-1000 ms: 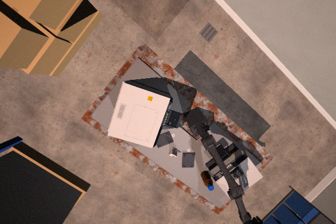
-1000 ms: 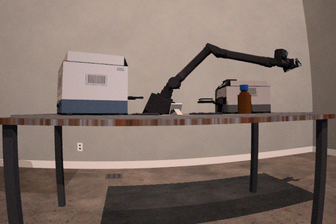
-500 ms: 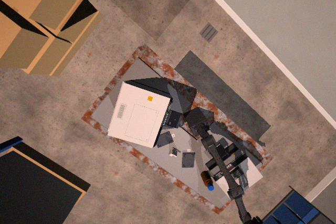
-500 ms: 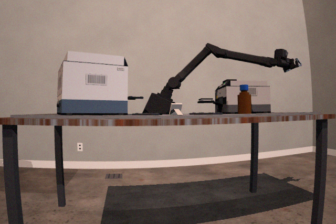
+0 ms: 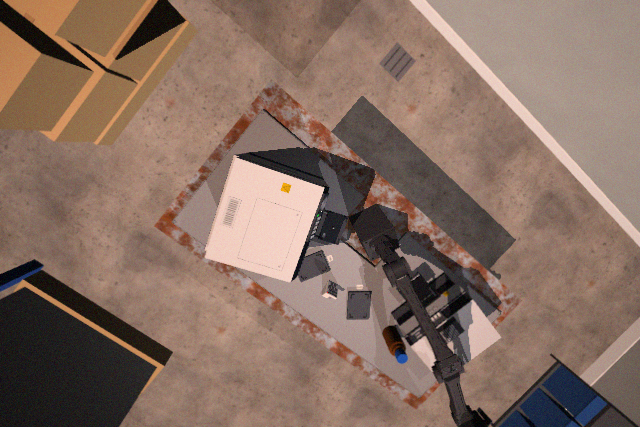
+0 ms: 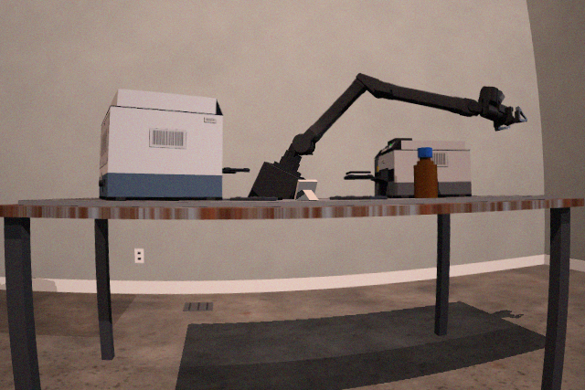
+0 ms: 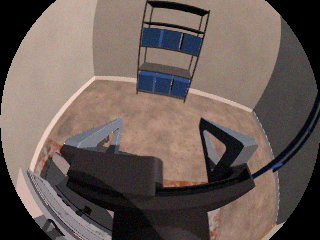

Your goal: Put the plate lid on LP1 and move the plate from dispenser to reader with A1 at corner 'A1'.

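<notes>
My gripper (image 6: 512, 117) is open and empty. It hangs high in the air, past the far end of the dispenser and beyond the table's right part. In the wrist view its two fingers stand wide apart with nothing between them, facing the room. The plate with its lid (image 6: 357, 173) shows as a dark slab on the dispenser's stage; in the top view my arm (image 5: 418, 308) crosses over it. The reader (image 5: 263, 220) is the big white box on the left, with its dark stage (image 6: 235, 170) sticking out towards my base.
A brown capped bottle (image 6: 425, 173) stands upright beside the dispenser, near the table's front edge; it also shows in the top view (image 5: 395, 343). Two dark bench nests (image 5: 313, 264) (image 5: 358, 304) lie between reader and dispenser. A blue shelf (image 7: 170, 50) stands beyond the table.
</notes>
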`<state>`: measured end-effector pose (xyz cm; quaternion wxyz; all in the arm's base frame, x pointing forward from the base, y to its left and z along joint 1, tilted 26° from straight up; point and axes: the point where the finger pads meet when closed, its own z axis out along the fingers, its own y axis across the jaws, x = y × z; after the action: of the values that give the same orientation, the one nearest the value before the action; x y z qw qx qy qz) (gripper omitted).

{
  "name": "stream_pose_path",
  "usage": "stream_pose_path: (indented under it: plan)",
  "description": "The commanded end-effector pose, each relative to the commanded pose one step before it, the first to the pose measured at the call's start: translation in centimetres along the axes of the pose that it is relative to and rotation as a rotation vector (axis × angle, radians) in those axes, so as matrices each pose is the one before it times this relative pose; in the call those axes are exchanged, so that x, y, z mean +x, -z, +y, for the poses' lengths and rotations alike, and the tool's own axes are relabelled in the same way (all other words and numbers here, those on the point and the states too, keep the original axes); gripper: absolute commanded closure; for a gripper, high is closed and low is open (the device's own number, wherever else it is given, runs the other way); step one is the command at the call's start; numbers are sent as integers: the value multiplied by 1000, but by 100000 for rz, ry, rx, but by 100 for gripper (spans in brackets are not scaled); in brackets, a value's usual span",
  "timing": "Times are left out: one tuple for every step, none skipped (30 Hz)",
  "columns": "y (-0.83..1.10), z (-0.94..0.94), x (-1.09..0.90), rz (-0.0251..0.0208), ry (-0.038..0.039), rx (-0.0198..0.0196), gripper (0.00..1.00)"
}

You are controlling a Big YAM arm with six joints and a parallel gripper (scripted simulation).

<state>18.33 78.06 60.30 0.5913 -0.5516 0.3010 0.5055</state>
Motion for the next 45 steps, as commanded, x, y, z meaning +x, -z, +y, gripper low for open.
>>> stream_pose_path:
  plan:
    - [4273, -4499, -5743, -7707, 6995, 6305, 0]
    - [221, -294, 106, -205, -143, -20, 0]
    - [0, 0, 0, 0, 0, 0, 0]
    - [0, 0, 0, 0, 0, 0, 0]
    - [-391, 833, 181, 3591, -1523, 788, 0]
    - [114, 206, 138, 3385, -306, 913, 0]
    - [115, 220, 57, 2943, -310, 656, 0]
    - [141, 65, -22, 2470, 18, 900, 0]
    - [145, -51, 18, 1981, 140, 864, 0]
    - [117, -75, 141, -1099, 224, -944, 0]
    - [182, -283, 247, -837, 262, -250, 0]
    - [168, -355, 517, -107, -68, -31, 0]
    - [181, -384, 535, 98, -225, 102, 0]
    - [201, -493, 594, 127, -103, 265, 0]
    - [219, -547, 571, 62, -24, 323, 0]
    - [225, -558, 598, 160, -73, 327, 0]
    - [278, -612, 574, 244, -108, 419, 0]
    - [294, -588, 550, 300, -177, 374, 0]
    - [294, -559, 494, 255, -196, 327, 0]
    - [0, 0, 0, 0, 0, 0, 0]
    - [0, 0, 0, 0, 0, 0, 0]
    - [-58, -17, -236, -635, -84, -304, 0]
    - [158, -263, 216, -348, -89, -182, 0]
    - [125, -244, 257, -178, -204, -109, 0]
    - [54, 91, 289, 3727, -1167, 1690, 0]
    - [98, 132, 229, 3498, -959, 1177, 0]
    - [151, 154, 41, 2929, -167, 811, 0]
    - [288, 47, -306, 2210, 254, 989, 0]
    - [311, -46, -399, 1371, 432, 900, 0]
    - [317, -12, -372, -1733, 590, -1189, 0]
    - [336, -347, 66, -759, 313, -246, 0]
    - [474, -702, 215, -303, 344, 701, 0]
    - [481, -699, 215, -137, 197, 668, 0]
    - [445, -668, 249, -126, -212, 591, 0]
    - [395, -621, 233, -203, -110, 544, 0]
    - [375, -635, 231, -257, -68, 569, 0]
    - [0, 0, 0, 0, 0, 0, 0]
    - [0, 0, 0, 0, 0, 0, 0]
    - [-19, -233, 175, -337, -244, 42, 0]
    - [213, -313, 356, -75, -331, -74, 0]
    - [199, -279, 401, 119, -149, -36, 0]
    - [178, -253, 398, 141, -184, -57, 0]
    - [161, -222, 361, 104, -195, -107, 0]
    - [196, -162, 325, 3840, -1256, 2091, 0]
    - [125, 138, 87, 3240, -522, 1209, 0]
